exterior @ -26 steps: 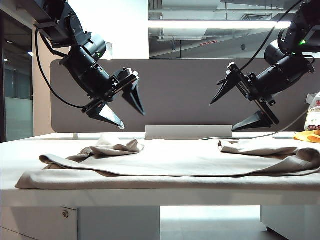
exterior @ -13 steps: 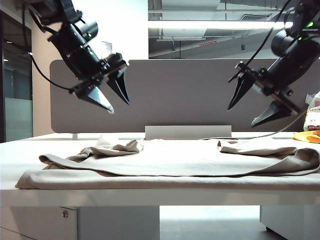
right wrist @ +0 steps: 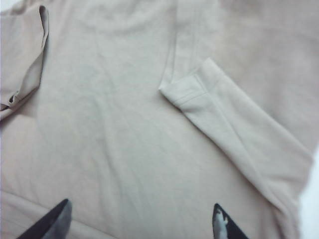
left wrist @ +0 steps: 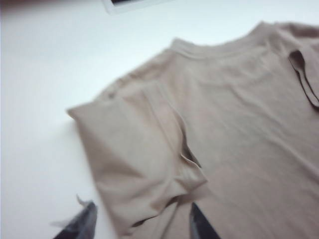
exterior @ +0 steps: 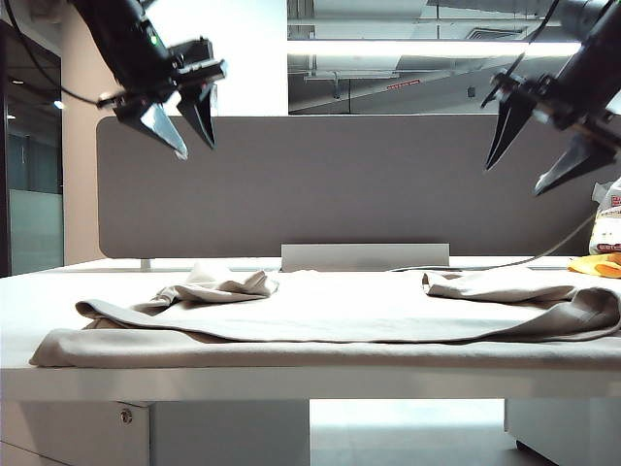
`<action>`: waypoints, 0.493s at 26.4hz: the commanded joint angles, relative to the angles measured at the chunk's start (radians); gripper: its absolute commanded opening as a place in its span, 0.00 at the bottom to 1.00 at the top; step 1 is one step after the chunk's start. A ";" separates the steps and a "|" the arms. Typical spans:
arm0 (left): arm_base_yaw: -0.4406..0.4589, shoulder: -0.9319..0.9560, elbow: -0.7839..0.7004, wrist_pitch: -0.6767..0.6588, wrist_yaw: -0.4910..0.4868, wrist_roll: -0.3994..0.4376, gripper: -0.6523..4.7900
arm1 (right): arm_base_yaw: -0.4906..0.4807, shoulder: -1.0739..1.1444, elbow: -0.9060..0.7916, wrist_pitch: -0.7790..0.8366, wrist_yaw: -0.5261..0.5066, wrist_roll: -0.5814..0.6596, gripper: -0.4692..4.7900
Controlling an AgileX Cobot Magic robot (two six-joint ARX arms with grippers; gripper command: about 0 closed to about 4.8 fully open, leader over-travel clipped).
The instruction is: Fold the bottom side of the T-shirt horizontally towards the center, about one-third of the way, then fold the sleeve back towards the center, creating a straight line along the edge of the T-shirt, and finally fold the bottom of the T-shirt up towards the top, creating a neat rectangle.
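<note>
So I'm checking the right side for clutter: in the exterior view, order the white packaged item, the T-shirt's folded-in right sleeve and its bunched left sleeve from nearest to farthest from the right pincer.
From the right pincer, raised at upper right:
1. White packaged item, far right edge.
2. Right sleeve, below it.
3. Left sleeve, across the T-shirt.

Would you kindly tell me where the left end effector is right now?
In the exterior view, the left end effector hangs open at upper left, high above the T-shirt, before the grey partition.
</note>
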 commanded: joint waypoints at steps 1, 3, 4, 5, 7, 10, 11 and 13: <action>-0.001 -0.037 -0.001 0.002 -0.046 0.024 0.53 | -0.008 -0.048 -0.027 0.008 0.020 -0.010 0.77; -0.001 -0.058 -0.013 0.016 -0.048 0.027 0.50 | -0.012 -0.074 -0.055 0.017 0.041 -0.019 0.77; -0.001 -0.070 -0.023 0.028 -0.048 0.027 0.50 | -0.013 -0.084 -0.070 0.024 0.044 -0.023 0.77; -0.001 -0.084 -0.036 0.043 -0.048 0.026 0.50 | -0.019 -0.096 -0.086 0.031 0.050 -0.023 0.77; -0.001 -0.121 -0.083 0.092 -0.053 0.022 0.50 | -0.024 -0.122 -0.127 0.061 0.050 -0.023 0.77; 0.000 -0.185 -0.185 0.179 -0.056 0.012 0.50 | -0.031 -0.169 -0.203 0.119 0.050 -0.020 0.76; 0.000 -0.207 -0.219 0.203 -0.060 0.006 0.50 | -0.031 -0.181 -0.220 0.130 0.050 -0.020 0.76; 0.000 -0.258 -0.301 0.249 -0.062 -0.005 0.50 | -0.031 -0.208 -0.261 0.152 0.050 -0.020 0.76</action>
